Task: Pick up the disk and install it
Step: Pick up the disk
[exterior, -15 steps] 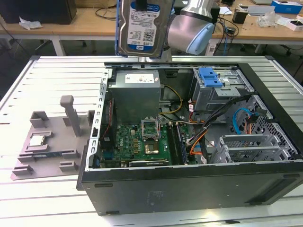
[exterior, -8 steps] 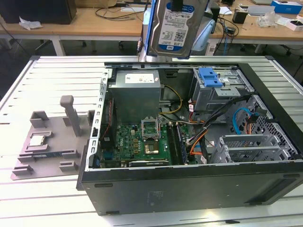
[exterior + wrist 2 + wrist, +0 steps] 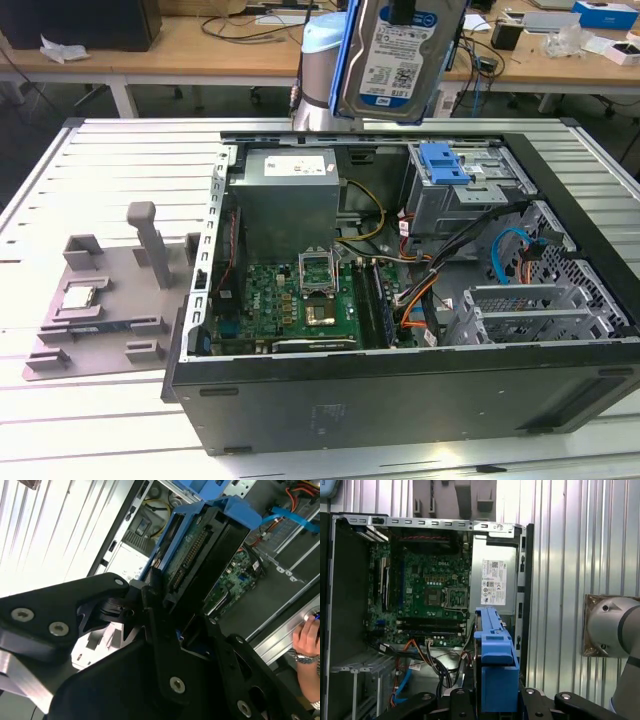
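Exterior view, disk: the disk (image 3: 398,60) hangs high over the far wall of the open computer case (image 3: 400,410); label to the camera, blue carrier down its edge on the exterior view's left; well apart from everything inside.
Exterior view, drive cage: the metal drive cage (image 3: 480,205) sits below the disk, a little to the exterior view's right; a bare blue bracket (image 3: 445,162) lies on top of it; cables (image 3: 430,285) run just beside it.
Second wrist view, gripper: the gripper (image 3: 182,617) is clamped on the disk; one black finger (image 3: 150,597) on each side, the connector row facing back up toward the wrist camera.
Second wrist view, bystander: a person's hand (image 3: 306,640) rests by the case's outer rim, well apart from the fingers.
First wrist view, line-up: the disk shows edge-on, rising straight out from between the fingers; the power supply (image 3: 495,582) lies just beyond it, the motherboard (image 3: 425,585) off to one side.
Doing it well, my call: keep the grip firm and the disk square; line the carrier's rails up with the cage before lowering; go slowly past the cables; mind that hand at the rim.
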`<action>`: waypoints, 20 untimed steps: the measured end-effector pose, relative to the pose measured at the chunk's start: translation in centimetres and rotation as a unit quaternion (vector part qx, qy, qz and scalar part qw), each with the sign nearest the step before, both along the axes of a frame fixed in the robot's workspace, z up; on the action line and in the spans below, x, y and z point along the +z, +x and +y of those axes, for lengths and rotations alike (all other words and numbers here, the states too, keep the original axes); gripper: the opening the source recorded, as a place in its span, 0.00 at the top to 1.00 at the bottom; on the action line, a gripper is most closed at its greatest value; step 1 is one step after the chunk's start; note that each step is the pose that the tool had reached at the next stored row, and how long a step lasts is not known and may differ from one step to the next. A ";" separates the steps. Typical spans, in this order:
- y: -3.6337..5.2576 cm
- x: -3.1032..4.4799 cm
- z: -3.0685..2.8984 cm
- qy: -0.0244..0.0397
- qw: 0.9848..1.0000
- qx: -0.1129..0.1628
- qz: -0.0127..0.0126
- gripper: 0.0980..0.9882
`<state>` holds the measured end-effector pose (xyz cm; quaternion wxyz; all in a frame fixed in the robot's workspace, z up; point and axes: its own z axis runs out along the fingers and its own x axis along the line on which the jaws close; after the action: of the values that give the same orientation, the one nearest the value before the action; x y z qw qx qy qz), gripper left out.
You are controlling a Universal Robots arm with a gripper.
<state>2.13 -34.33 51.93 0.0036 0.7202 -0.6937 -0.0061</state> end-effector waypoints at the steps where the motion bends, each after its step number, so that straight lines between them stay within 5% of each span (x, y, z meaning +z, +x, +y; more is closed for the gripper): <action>1: 0.07 0.00 0.00 0.000 1.000 0.000 0.000 0.70; 6: 0.08 0.01 -0.23 0.000 1.000 0.000 0.000 0.70; 20: 0.08 -0.01 -4.42 0.000 1.000 0.000 0.000 0.70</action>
<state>2.21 -38.76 51.93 0.0036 0.7202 -0.6938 -0.0061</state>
